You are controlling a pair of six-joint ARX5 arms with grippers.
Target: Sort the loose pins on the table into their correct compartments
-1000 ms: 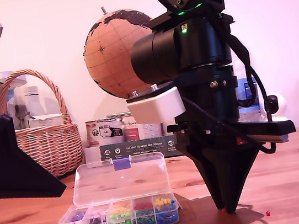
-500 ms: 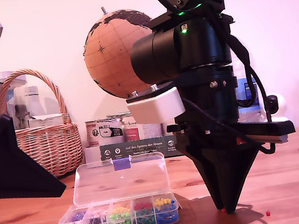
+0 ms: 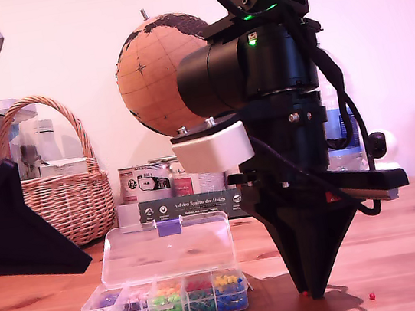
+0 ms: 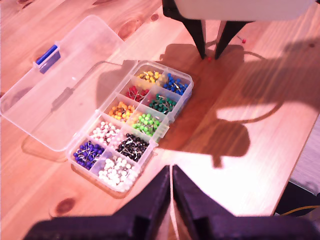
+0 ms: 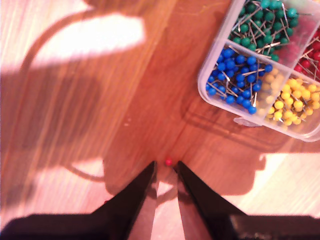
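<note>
A loose red pin [image 5: 168,162] lies on the pine table [image 3: 406,251], right at the tips of my second gripper [image 5: 164,165]. That gripper [image 3: 312,292] points straight down with its fingers a narrow gap apart and open; the pin [image 3: 305,294] is a red dot at its tips. A second red pin [image 3: 372,296] lies further toward the exterior view's right. The clear compartment box [image 4: 161,134] stands open, lid [image 3: 166,246] up, its sections filled with sorted coloured pins. My first gripper [image 4: 171,170] hovers shut and empty above the box's near side.
A wicker basket [image 3: 67,198], a globe [image 3: 154,78] and tins [image 3: 149,183] stand behind the box. A black arm part [image 3: 18,236] fills the exterior view's left edge. The box's blue-pin section [image 5: 235,75] is closest to the second gripper.
My second arm has shifted slightly toward the exterior view's left, its tips staying down at the table beside the red pin. The box and other pin have not moved.
</note>
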